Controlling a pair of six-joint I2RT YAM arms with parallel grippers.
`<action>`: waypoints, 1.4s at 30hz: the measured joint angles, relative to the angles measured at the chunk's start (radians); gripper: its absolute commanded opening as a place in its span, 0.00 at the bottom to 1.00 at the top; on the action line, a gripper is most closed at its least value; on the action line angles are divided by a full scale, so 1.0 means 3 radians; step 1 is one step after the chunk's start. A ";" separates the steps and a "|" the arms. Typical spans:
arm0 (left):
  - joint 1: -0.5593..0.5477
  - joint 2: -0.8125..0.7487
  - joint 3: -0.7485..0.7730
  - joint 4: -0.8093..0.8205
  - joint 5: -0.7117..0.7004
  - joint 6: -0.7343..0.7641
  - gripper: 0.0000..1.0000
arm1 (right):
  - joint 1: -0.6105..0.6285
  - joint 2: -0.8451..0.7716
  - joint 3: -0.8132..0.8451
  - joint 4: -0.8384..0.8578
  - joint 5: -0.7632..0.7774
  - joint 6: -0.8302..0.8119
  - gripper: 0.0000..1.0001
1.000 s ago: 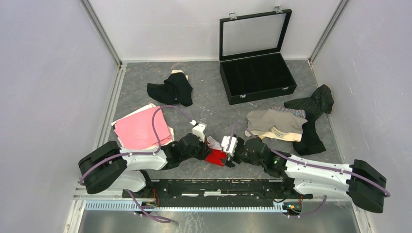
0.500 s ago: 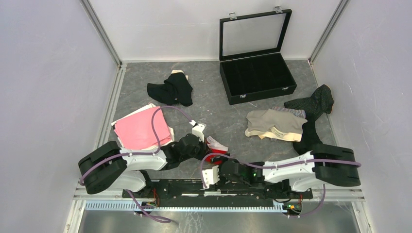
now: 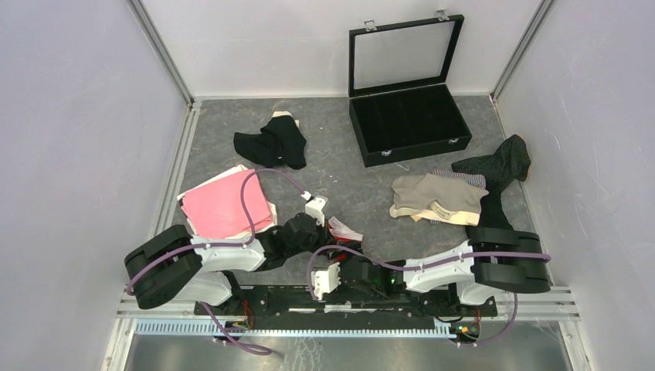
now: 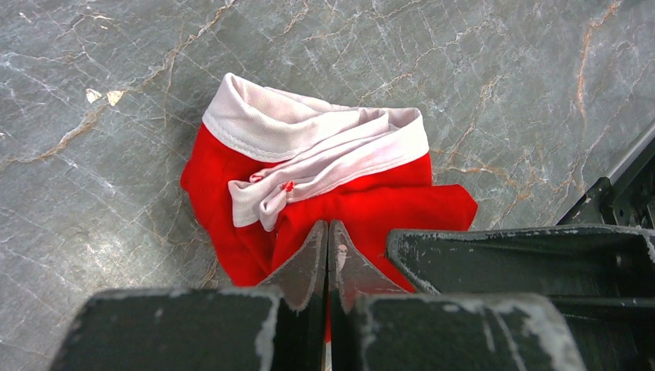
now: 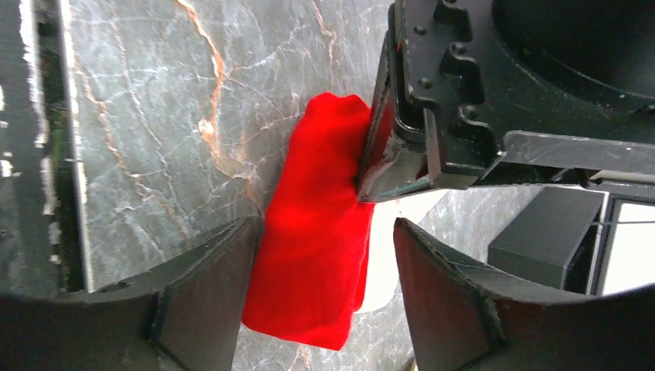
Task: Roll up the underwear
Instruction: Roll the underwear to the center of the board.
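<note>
The red underwear (image 4: 232, 178) with a white waistband (image 4: 309, 139) lies bunched on the grey table, near the front centre in the top view (image 3: 338, 249). My left gripper (image 4: 328, 226) is shut, its tips pressed onto the red cloth with a sliver of red between the fingers; it also shows in the top view (image 3: 318, 236). My right gripper (image 5: 324, 226) is open and straddles the folded red cloth (image 5: 317, 255) from the near side, without touching it. In the top view it (image 3: 345, 261) sits low by the arm bases.
A black underwear (image 3: 270, 143) lies at the back left, and a pink one (image 3: 228, 207) at the left. A beige one (image 3: 436, 199) and a dark pinstriped one (image 3: 498, 166) lie at the right. The open black case (image 3: 408, 116) stands at the back.
My right arm has pulled back from beside the red underwear and folded along the near edge, so its gripper now faces the cloth from the near side. The left gripper has stayed put.
</note>
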State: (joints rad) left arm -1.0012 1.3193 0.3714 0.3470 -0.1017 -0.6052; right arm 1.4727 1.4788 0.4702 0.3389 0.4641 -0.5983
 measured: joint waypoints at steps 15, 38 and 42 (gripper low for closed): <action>0.0005 -0.0036 -0.0038 0.0036 -0.0056 -0.0014 0.02 | -0.0097 0.0155 -0.0064 0.0093 0.0011 -0.0004 0.19; 0.0192 -0.2730 -0.0498 -0.1512 -0.1303 -0.0526 0.04 | -0.0927 0.0011 0.0404 -0.0491 -0.1685 0.1052 0.00; 0.0192 -0.2644 -0.0497 -0.1607 -0.1302 -0.0524 0.05 | -0.1137 0.0013 0.0497 -0.0590 -0.2192 0.1339 0.00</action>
State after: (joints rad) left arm -0.9436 0.5262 0.2222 -0.1352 -0.4923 -0.7624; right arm 1.1316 1.4826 0.6193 0.1619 -0.1936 -0.1967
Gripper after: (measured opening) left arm 0.044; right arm 0.224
